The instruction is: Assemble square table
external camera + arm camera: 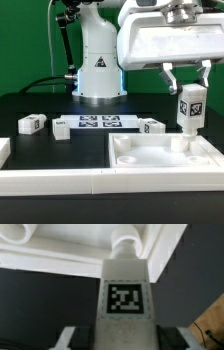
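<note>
One leg [189, 108] stood upright, clamped in my gripper [188, 88], its peg poised over corner recess of tabletop [150, 160], likely for screwing in. Spare legs [30, 123] [60, 128] [152, 126] lay behind, beside marker board [100, 122].

Upright at far corner of white plastic square slab [150, 158], exterior view's right: small white tagged block leg [189, 105]. Behind slab on dark counter [30, 148]: two loose legs [32, 123] left of flat white marker board [100, 122], another right.
</note>
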Controlling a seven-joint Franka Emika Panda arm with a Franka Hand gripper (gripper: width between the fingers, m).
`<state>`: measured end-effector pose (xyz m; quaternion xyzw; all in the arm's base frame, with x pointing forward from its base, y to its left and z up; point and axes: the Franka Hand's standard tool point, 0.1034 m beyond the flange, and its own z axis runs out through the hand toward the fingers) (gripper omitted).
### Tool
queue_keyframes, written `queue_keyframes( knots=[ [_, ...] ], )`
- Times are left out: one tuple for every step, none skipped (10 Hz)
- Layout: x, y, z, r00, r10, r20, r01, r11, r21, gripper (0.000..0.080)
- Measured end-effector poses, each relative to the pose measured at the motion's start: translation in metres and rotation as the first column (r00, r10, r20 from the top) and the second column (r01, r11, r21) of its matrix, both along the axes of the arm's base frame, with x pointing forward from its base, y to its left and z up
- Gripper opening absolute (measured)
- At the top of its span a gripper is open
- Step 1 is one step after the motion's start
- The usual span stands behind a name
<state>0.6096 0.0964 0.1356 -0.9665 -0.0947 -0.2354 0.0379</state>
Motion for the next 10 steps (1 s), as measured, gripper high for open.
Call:
queue_keyframes(
  knots=[
    [0.003,0.001,-0.002,1.000,0.010,0.002,-0.010,1.000,-0.004,0.0294],
    [0.002,0.004,-0.002,1.000,0.015,0.010,-0.015,1.000,-0.004,0.0294],
    [0.002,0.002,-0.002,1.000,0.011,0.028,-0.011,1.000,-0.005,0.0294],
    [0.002,0.002,-0.003,1.000,0.011,0.025,-0.011,1.000,-0.005,0.0294],
    [0.002,0.003,-0.003,1.000,0.012,0.025,-0.012,1.000,-0.005,0.0294],
    [0.006,0.004,-0.004,1.000,0.017,0.027,-0.016,1.000,-0.006,0.0294],
    [0.010,0.004,-0.005,0.999,0.021,0.031,-0.020,1.000,-0.007,0.0294],
    [0.012,0.005,-0.005,0.999,0.020,0.032,-0.020,1.000,-0.006,0.0294],
    [0.013,0.005,-0.008,0.999,0.021,0.030,-0.020,1.000,-0.006,0.0294],
    [0.013,0.005,-0.012,0.999,0.023,0.025,-0.023,1.000,-0.006,0.0294]
  ],
)
